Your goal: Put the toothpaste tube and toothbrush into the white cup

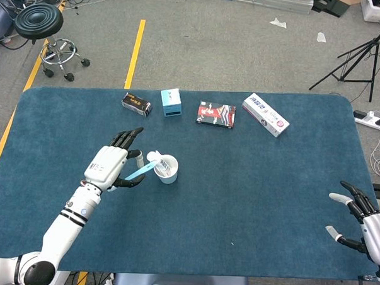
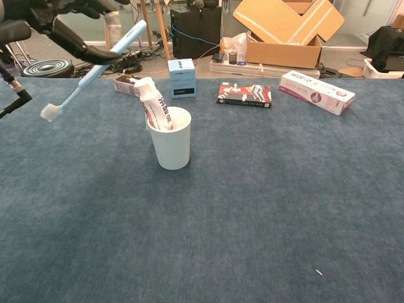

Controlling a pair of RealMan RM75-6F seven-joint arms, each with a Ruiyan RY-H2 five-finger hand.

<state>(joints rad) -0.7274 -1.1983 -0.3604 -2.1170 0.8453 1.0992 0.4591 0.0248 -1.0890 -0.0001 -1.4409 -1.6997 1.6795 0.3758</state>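
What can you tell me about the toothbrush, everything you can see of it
The toothbrush is light blue with a slim, straight, plastic-looking handle and a white bristle head at its lower end in the chest view. The left hand pinches it partway along the handle and holds it in the air, tilted, head down and handle end up. In the head view its free end points toward the white cup, close to the rim. It does not touch the cup. It is not yet inside.

Table cloth: dark teal-blue. Cup: white. Toothpaste tube: white, red-and-blue print. Toothbrush: light blue handle, white bristles. Left hand: white back, black fingers. Small carton: pale blue. Long box: white with pink-red print. Floor stripe: yellow.
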